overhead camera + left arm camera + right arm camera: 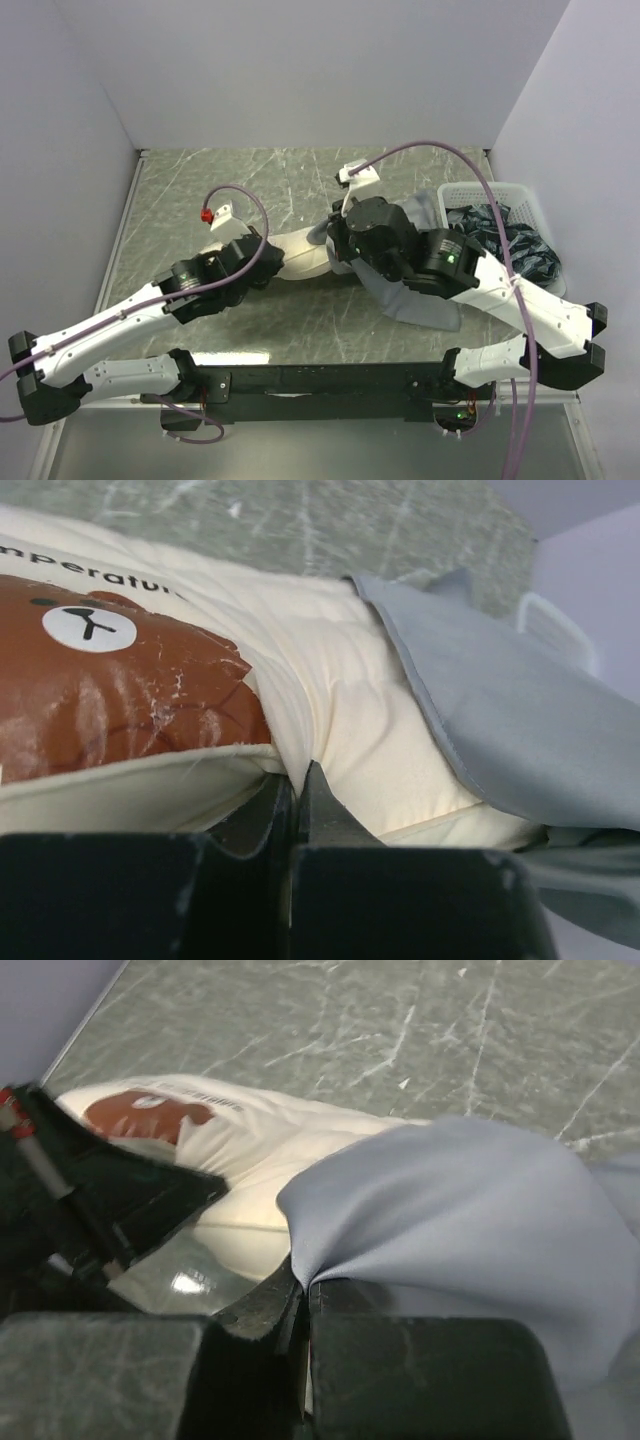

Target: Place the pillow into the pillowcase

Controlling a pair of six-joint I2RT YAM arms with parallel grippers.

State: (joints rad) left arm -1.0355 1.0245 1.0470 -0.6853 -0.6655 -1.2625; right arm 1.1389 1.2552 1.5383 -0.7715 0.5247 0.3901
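The pillow (330, 670) bears black lettering reading "mperatur" (partly cut off).

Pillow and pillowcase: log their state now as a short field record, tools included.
pillow: held up over the table, bear-face end outside
pillowcase: grey edge lies over the pillow's other end
left tool: shut on pillow fabric
right tool: shut on pillowcase edge
insertion: partial, not finished

Lab bench (300, 180) between plain white walls (300, 70)
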